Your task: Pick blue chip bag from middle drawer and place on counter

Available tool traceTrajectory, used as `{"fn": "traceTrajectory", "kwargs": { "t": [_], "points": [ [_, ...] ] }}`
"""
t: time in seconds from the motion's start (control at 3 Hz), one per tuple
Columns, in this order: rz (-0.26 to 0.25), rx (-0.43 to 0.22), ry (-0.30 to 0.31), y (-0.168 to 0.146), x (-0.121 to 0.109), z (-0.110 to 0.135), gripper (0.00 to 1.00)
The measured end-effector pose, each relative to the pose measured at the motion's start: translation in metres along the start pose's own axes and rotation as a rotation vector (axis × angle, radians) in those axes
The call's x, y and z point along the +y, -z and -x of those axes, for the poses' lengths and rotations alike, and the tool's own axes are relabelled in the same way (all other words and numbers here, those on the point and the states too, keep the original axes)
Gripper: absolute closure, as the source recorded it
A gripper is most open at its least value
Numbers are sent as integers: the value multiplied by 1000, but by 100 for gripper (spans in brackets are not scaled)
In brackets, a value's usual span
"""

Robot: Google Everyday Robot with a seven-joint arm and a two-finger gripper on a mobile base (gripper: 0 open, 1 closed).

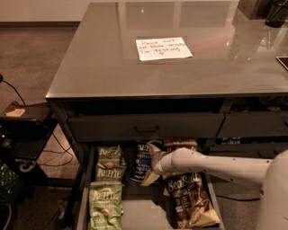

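Below the front edge of the counter (99,67), the middle drawer (143,214) stands pulled out, its pale floor showing at the near end. The blue chip bag (141,162) lies in it, in the middle row towards the back, partly tucked under the tabletop's front edge and roughly below the white note (163,48), which sits on the tabletop nearer its far edge. The gripper (151,164) is down inside the drawer at the bag's right side. Its two tan fingers are spread apart – one points towards the back of the drawer, the other towards the front – and the claw is open, touching or nearly touching the bag's right edge without holding it. The white arm (216,164) reaches in from the right, level with the drawer. Green bags (109,162) fill the left row, with another green bag (105,206) nearer the front. A tan-and-brown Sea Salt bag (191,200) lies in the right row, just in front of the arm – a second tan bag (181,144) peeks out behind it. Above the open drawer, the dark drawer front (146,127) with its slim handle is shut under the front edge. A dark object (275,13) stands near the tabletop's far right corner.
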State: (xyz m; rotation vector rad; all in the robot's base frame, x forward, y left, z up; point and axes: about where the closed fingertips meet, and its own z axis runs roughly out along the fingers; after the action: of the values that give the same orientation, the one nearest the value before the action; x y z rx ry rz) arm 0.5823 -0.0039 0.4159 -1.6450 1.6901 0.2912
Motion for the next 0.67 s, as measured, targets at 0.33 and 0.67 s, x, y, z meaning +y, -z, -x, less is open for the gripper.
{"fn": "traceTrajectory", "kwargs": {
  "t": [0.33,0.67],
  "points": [
    [9,37,5,-14,-12,-17,0],
    [10,82,-10,-22,-21,-36,0]
  ]
}}
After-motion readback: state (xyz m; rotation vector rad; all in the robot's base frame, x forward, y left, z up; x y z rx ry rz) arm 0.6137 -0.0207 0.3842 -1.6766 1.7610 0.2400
